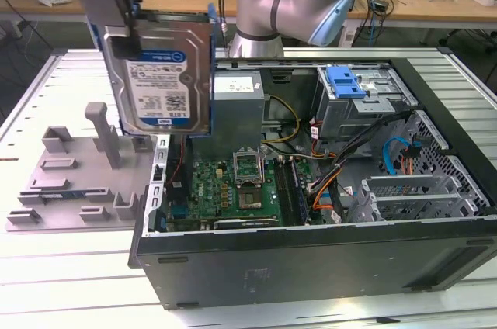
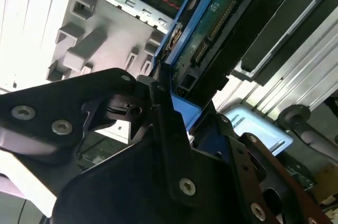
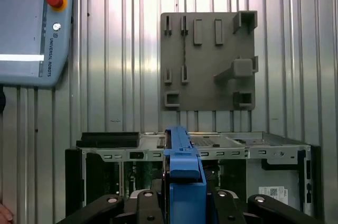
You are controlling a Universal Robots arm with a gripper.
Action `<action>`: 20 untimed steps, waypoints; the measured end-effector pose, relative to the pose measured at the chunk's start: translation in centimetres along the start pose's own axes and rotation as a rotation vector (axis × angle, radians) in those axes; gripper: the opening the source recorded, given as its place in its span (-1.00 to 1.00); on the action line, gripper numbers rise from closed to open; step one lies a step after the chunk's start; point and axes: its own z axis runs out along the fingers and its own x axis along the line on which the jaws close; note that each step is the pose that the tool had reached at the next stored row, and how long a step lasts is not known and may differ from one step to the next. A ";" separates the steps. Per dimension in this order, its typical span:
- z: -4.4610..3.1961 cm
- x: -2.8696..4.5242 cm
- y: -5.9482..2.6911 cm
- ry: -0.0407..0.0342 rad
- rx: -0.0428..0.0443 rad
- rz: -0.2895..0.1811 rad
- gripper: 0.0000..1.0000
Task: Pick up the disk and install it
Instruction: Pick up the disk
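Your gripper (image 1: 123,34) has its jaws clenched on the disk (image 1: 159,73), which hangs upright above the computer case (image 1: 311,267) at the exterior view's left, well apart from the drive cage (image 1: 365,104). Travel slowly, edge clear of the cables.

Arm (image 1: 291,3) bent at elbow, end effector (image 1: 126,34) up high, fingers (image 2: 162,105) clamped
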 end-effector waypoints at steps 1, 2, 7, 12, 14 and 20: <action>-0.02 0.22 -0.56 0.0000 -0.0017 -0.001 -0.27; -0.04 0.34 -0.89 0.0001 -0.0028 -0.001 -0.27; -0.16 1.11 -2.97 0.0005 -0.0097 -0.005 -0.27; -0.25 1.72 -4.60 0.0012 -0.0100 -0.008 -0.27; -0.27 1.91 -5.04 0.0013 -0.0100 -0.009 -0.27; -0.33 2.30 -6.54 0.0018 -0.0099 -0.014 -0.27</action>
